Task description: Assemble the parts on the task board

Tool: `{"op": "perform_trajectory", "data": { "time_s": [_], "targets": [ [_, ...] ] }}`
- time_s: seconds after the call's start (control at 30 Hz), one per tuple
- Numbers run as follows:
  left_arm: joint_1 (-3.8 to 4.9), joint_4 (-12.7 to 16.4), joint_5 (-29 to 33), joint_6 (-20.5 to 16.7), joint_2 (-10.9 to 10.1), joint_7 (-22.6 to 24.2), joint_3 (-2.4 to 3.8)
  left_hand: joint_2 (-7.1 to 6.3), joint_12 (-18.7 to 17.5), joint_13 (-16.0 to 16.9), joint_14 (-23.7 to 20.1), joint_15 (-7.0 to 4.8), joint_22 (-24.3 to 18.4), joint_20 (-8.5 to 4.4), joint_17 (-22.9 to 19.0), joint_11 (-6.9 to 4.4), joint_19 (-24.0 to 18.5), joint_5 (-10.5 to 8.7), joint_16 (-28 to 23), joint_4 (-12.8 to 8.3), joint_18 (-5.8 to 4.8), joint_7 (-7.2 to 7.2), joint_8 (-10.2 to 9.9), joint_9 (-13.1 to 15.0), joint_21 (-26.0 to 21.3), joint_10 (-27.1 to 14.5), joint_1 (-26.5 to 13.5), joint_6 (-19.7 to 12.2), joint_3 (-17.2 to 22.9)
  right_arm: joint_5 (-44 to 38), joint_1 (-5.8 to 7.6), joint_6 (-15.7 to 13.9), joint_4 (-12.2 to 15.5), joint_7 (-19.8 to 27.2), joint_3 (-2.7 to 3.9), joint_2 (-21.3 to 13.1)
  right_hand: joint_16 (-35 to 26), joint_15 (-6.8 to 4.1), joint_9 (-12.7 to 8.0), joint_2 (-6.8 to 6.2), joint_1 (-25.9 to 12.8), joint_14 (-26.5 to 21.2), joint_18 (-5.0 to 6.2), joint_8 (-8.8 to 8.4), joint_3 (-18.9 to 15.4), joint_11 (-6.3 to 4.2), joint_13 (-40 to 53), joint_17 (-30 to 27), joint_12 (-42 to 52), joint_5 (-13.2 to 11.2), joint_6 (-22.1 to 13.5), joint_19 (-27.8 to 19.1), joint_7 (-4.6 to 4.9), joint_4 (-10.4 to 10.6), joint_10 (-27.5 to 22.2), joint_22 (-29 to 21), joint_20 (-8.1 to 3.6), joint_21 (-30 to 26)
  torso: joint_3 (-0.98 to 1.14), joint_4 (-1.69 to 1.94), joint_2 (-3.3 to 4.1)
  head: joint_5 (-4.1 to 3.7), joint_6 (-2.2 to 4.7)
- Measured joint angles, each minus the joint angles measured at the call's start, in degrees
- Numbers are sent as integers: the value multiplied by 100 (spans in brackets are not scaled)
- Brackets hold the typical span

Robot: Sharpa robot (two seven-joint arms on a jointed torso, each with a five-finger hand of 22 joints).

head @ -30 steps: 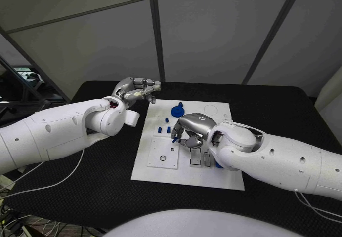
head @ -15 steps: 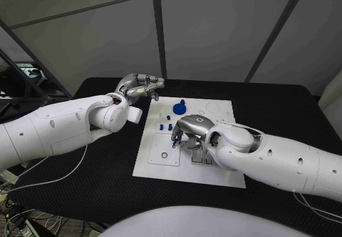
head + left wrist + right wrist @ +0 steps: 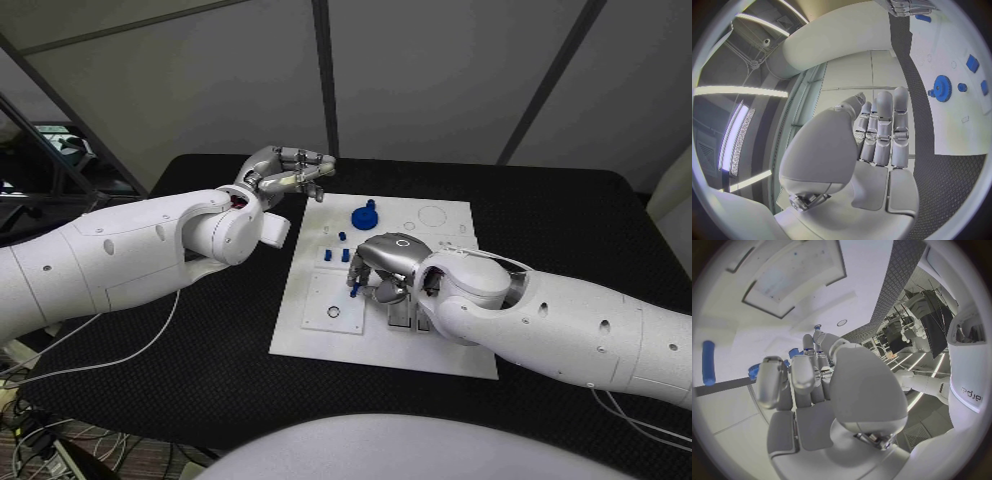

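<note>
The task board [image 3: 433,345] lies flat in the middle of the black tabletop [image 3: 577,220], its long side running away from the robot. Over the board's centre sits the right robot hand [image 3: 378,272], knuckles up, fingers curled down toward the plate. A small blue part [image 3: 355,289] shows at its fingertips, just off the board's surface, and the hand appears to be pinching it. From the right wrist view the fingers [image 3: 811,377] are bunched together with bits of blue peeking between their tips, and a separate blue peg [image 3: 708,362] lies on the white board beside them.

Up at the far end of the board stands the blue gear [image 3: 364,213], with a few smaller blue pieces [image 3: 336,257] between it and the right robot hand. The left wrist view picks out that same gear [image 3: 942,95] on the white plate, with small blue pieces around it.

The left robot hand [image 3: 286,172] is raised above the tabletop off the board's far left corner, well apart from the parts. Its fingers are held out, only slightly bent, and the left wrist view shows them [image 3: 882,132] extended side by side with nothing between them: part open and empty.
</note>
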Motion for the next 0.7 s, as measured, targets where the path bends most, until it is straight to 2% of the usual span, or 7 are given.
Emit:
{"op": "perform_trajectory", "data": {
  "time_s": [0.63, 0.7],
  "targets": [
    [0, -9, 2, 22, 7, 0, 0, 0, 0, 1, 0, 0, 0, 0, 1, 0, 0, 0, 0, 0, 0, 0, 0, 1, 0, 0, 0, 0, 0, -68, -10, 135, 1, -25, 0, 53, 0, 0, -3, 21, -22, 0, 0, 20, 0, 0, 4, 0, 0, -1, -14, 0, -11, 0, 0, 0, 0, 0, -2, 1, 1, 25, -25],
    [0, -9, 2, 24, 8, 0, 0, 0, 0, 1, 0, 0, -1, 0, 1, 0, 0, 0, 0, 0, 0, 0, 0, 1, 0, 0, 0, 0, 0, -74, -6, 140, -1, -27, -36, 63, 0, 0, 0, 29, -29, 0, 0, 19, 0, 0, 8, -2, 0, -1, -19, 0, -1, 0, 0, 0, 0, -1, -2, 1, 1, 25, -25]
  ]
}}
